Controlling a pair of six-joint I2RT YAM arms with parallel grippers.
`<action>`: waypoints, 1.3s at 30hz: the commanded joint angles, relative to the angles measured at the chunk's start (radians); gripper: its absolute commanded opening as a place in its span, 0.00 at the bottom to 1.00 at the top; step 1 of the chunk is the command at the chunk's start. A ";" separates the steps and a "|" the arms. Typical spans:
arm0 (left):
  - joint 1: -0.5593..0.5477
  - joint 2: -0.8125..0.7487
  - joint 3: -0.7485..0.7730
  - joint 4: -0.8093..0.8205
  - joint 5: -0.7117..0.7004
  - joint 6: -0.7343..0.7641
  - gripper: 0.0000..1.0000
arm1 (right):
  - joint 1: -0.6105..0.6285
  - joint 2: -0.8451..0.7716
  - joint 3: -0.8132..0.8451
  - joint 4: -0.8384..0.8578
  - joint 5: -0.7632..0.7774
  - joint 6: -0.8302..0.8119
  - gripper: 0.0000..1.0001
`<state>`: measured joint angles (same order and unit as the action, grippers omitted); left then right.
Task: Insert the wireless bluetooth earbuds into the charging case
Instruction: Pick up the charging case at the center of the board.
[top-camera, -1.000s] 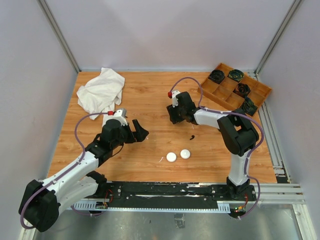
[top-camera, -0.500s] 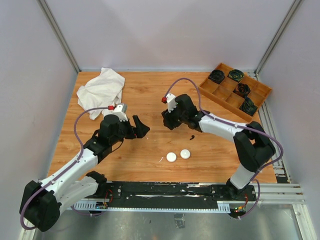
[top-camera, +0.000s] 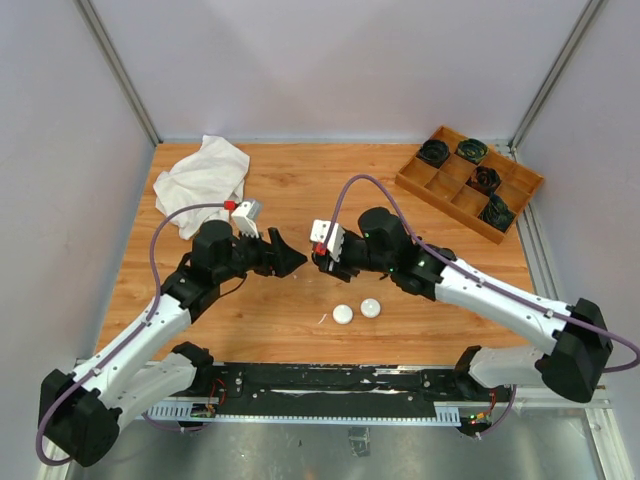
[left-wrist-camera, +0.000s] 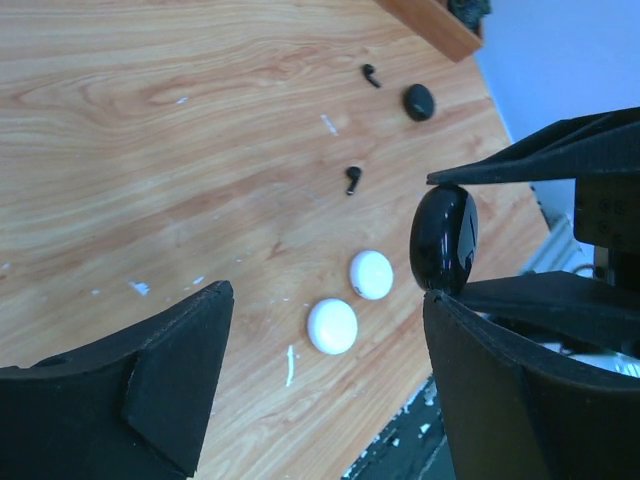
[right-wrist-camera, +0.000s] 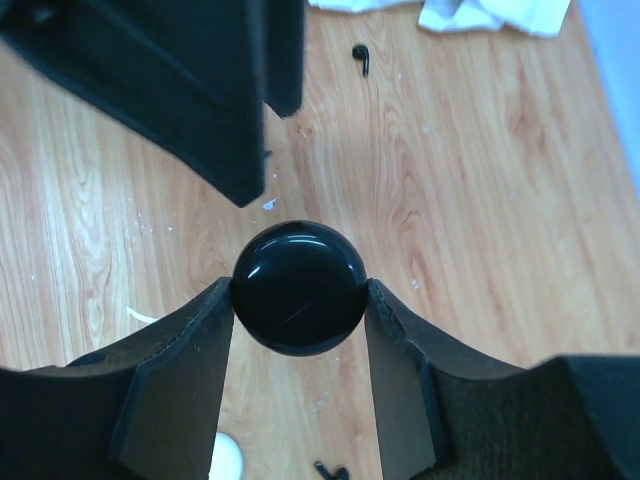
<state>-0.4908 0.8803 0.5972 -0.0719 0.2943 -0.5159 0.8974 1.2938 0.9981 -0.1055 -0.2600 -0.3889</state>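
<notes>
Earbuds (left-wrist-camera: 352, 179), two that show in the left wrist view, lie loose on the bench (top-camera: 290, 190): tiny, black, comma-shaped plastic pieces with short stems, well apart from each other. One lies out on the open wood, the other close to a black puck (left-wrist-camera: 419, 101) near the tray. None is in a case.

The charging case (left-wrist-camera: 443, 240) is a glossy black disc with rounded edges, its polished face catching the light. It is up off the bench, pinched edge-on by the right hand (right-wrist-camera: 299, 292), with one flat matte-black finger on each side of its rim. The left hand (left-wrist-camera: 328, 297) is spread wide with nothing between its fingers, and it faces the right hand near the middle of the bench, close beside the held case.

Below them lie two white pucks (top-camera: 343, 314), smooth and domed, just beside each other.

The bench is warm orange wood with a flowing grain and a few pale flecks. A crumpled white cloth (top-camera: 203, 182) lies at the far left. At the far right sits a wooden tray (top-camera: 452, 198) split into compartments, several holding dark round items. Plain pale walls and metal frame bars close in the space.
</notes>
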 joint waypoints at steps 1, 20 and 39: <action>0.009 -0.020 0.067 0.000 0.186 0.026 0.80 | 0.036 -0.078 -0.022 -0.063 -0.060 -0.225 0.36; 0.009 0.113 0.136 0.086 0.482 0.013 0.56 | 0.097 -0.083 0.102 -0.239 -0.065 -0.548 0.39; 0.008 0.125 0.130 0.093 0.490 0.057 0.06 | 0.130 -0.065 0.125 -0.261 0.000 -0.550 0.57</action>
<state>-0.4873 1.0462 0.7193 -0.0013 0.8024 -0.4961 1.0115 1.2366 1.0859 -0.3523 -0.2947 -0.9588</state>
